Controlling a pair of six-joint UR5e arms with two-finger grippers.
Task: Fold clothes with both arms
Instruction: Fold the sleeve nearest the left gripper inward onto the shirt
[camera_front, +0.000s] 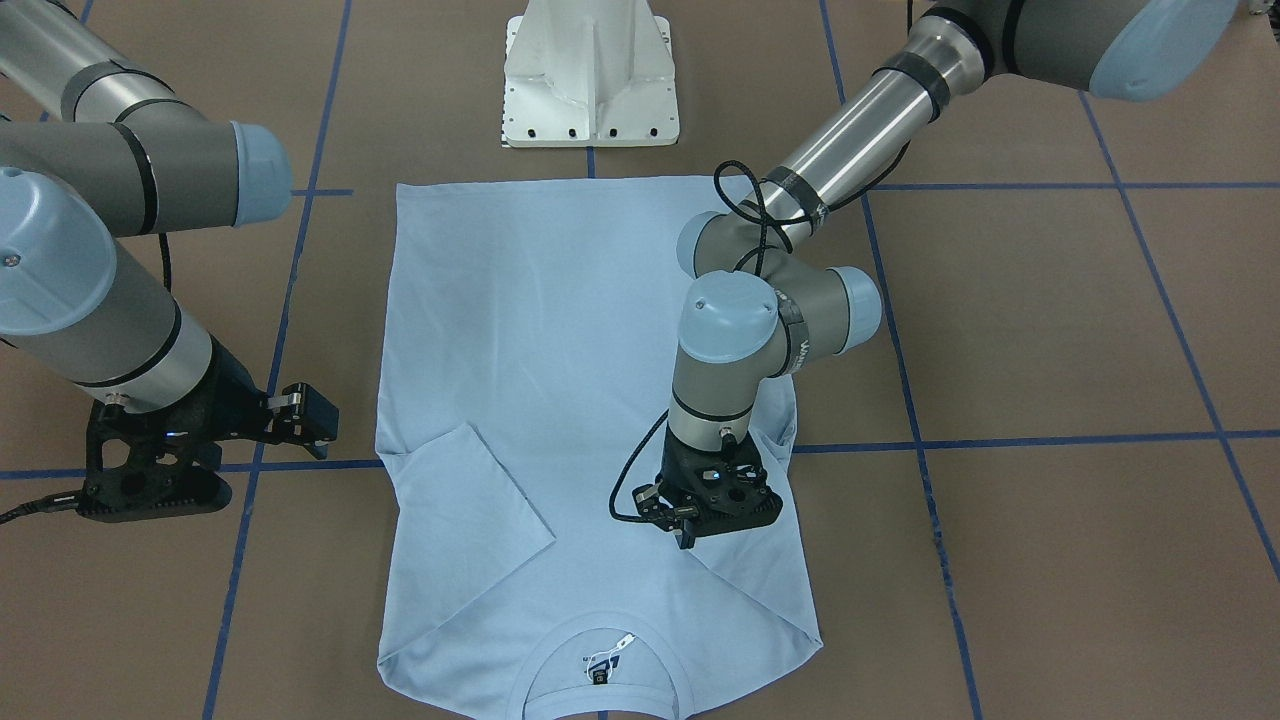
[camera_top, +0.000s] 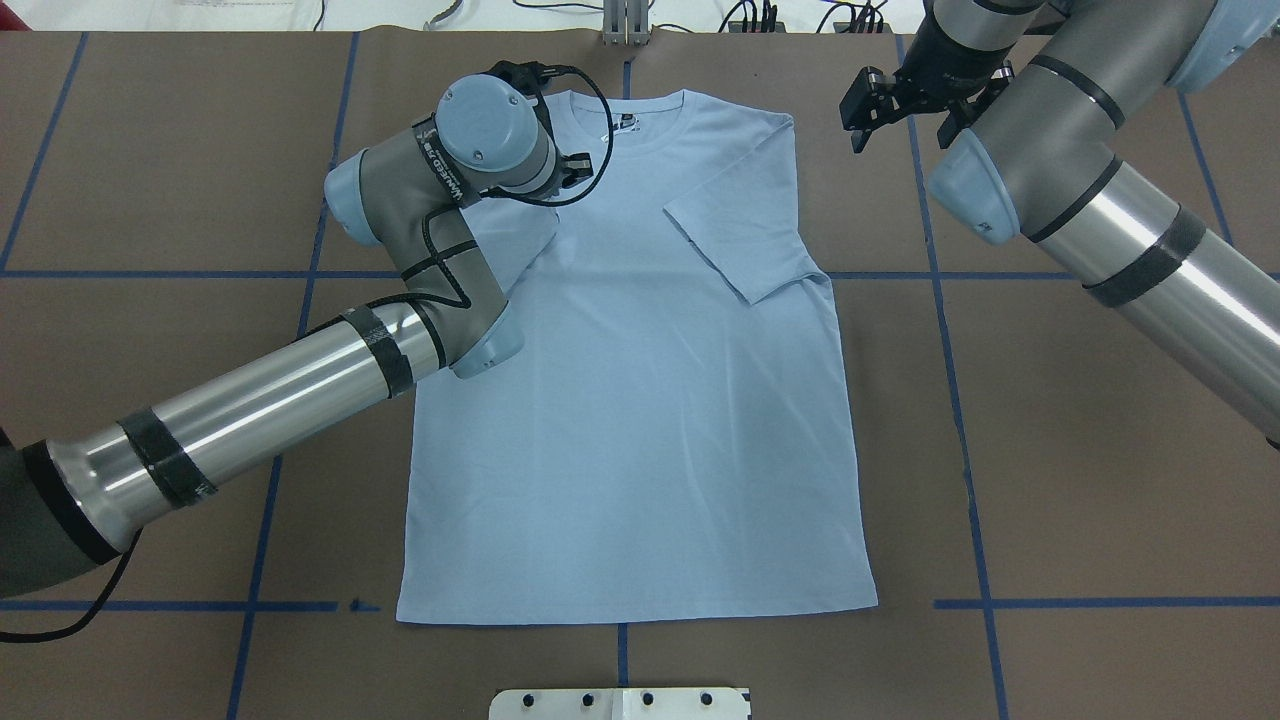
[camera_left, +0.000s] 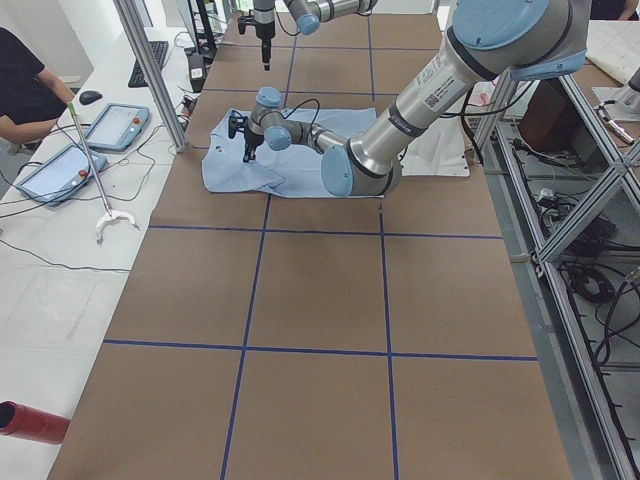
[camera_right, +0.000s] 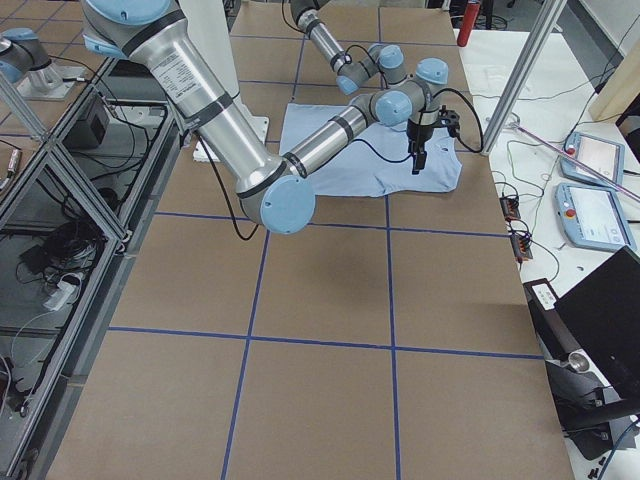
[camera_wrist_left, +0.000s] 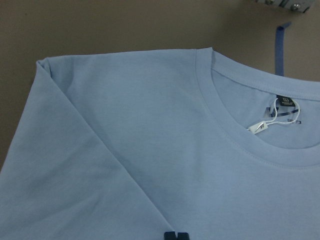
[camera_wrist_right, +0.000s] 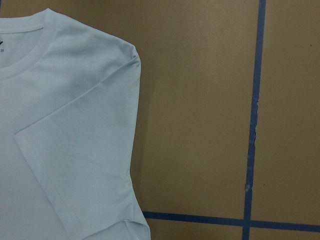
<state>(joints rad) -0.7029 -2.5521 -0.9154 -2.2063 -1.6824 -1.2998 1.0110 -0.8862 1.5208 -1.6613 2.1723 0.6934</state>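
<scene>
A light blue T-shirt (camera_front: 560, 330) lies flat on the brown table, collar (camera_wrist_left: 235, 140) and white neck label (camera_wrist_left: 260, 127) toward the operators' side. Both sleeves are folded inward over the body. My left gripper (camera_front: 688, 540) points down at the hem corner of its folded sleeve (camera_front: 745, 590) and is shut on that corner; its fingertips (camera_wrist_left: 176, 235) show pressed together in the left wrist view. My right gripper (camera_top: 857, 120) hangs open over bare table beside the shirt's other shoulder (camera_wrist_right: 125, 55), clear of the cloth.
The white pedestal base (camera_front: 590, 80) stands at the hem end. Blue tape lines (camera_front: 1000, 440) grid the table. A person (camera_left: 25, 85), tablets (camera_left: 105, 125) and a red cylinder (camera_left: 30, 420) are at the side bench; metal posts (camera_left: 150, 70) border it.
</scene>
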